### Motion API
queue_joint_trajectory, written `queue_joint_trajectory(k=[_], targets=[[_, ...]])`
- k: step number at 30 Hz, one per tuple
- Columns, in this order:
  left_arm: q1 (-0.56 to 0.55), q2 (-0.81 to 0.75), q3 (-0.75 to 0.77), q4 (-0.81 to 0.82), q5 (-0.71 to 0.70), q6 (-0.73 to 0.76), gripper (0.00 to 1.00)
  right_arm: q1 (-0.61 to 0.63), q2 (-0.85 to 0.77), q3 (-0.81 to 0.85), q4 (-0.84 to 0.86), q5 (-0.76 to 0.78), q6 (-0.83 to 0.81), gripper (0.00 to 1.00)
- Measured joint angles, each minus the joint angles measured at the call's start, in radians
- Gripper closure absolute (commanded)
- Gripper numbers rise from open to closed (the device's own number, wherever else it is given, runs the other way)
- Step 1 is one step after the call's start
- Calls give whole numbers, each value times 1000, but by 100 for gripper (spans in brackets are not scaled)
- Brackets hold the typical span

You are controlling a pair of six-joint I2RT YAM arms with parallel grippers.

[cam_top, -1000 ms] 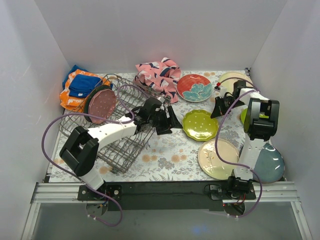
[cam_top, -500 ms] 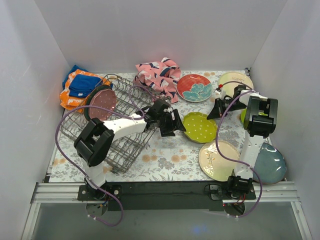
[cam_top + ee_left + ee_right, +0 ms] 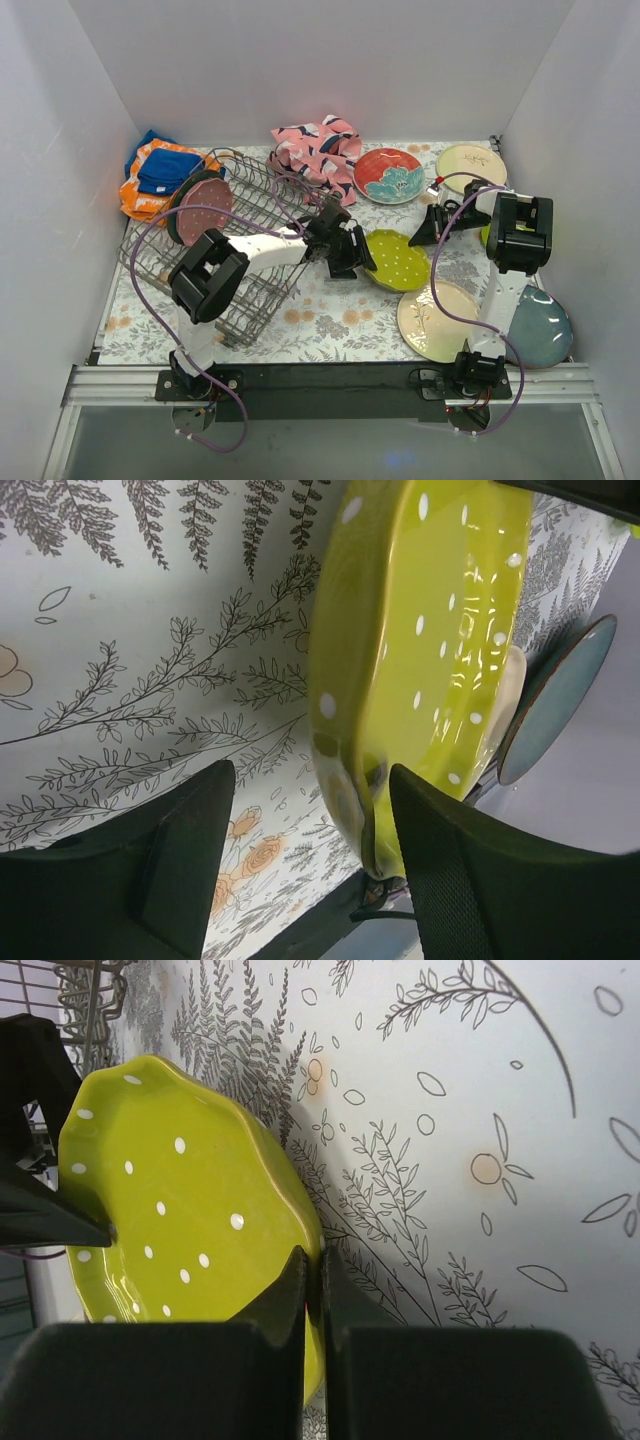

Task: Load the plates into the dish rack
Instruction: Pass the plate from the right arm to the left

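Currently left gripper (image 3: 308, 780) jaws wide, straddling the left rim of the green dotted plate (image 3: 402, 260), mid-table. Right gripper (image 3: 310, 1258) pinched closed at the plate's opposite edge. Dish rack (image 3: 245, 300) stands left, a maroon plate (image 3: 203, 207) in it.

In the overhead view you are looking into a booth closed in by plain white panels: a back wall (image 3: 320, 70) across the top of the frame, with a left wall (image 3: 50, 180) and a right wall (image 3: 590, 150) slanting in at the sides. Between them lies a pale tablecloth (image 3: 330, 310) printed with ferns, sprigs and small orange flowers; you see the same print close up in both wrist views. Along the bottom of the frame a metal rail (image 3: 110, 380) edges the near side, a black bar (image 3: 330, 378) runs along it, and a grey floor (image 3: 330, 445) shows below. The light is soft and even, and the shadows are faint.
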Motion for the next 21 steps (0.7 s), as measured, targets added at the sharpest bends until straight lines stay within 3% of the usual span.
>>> queue_joint_trajectory(k=[7, 11, 14, 15, 16, 19, 21], targets=[[-5, 7, 29, -11, -18, -9, 53, 18, -18, -42, -1, -14, 17, 99], [-5, 6, 44, -14, -24, -13, 68, 32, -48, -66, -2, -20, 24, 99], [-4, -2, 45, -21, -27, -20, 83, 35, -73, -72, -2, -27, 22, 99], [0, -11, 46, -17, -21, -27, 97, 34, -84, -76, 3, -26, 17, 99], [2, -26, 48, -8, -14, -22, 100, 30, -89, -79, 3, -31, 14, 99], [-2, -77, 50, -21, -24, -14, 100, 23, -113, -93, -13, -90, 8, 99], [-5, -108, 50, -44, -35, -8, 100, 24, -127, -97, -37, -119, -8, 92]])
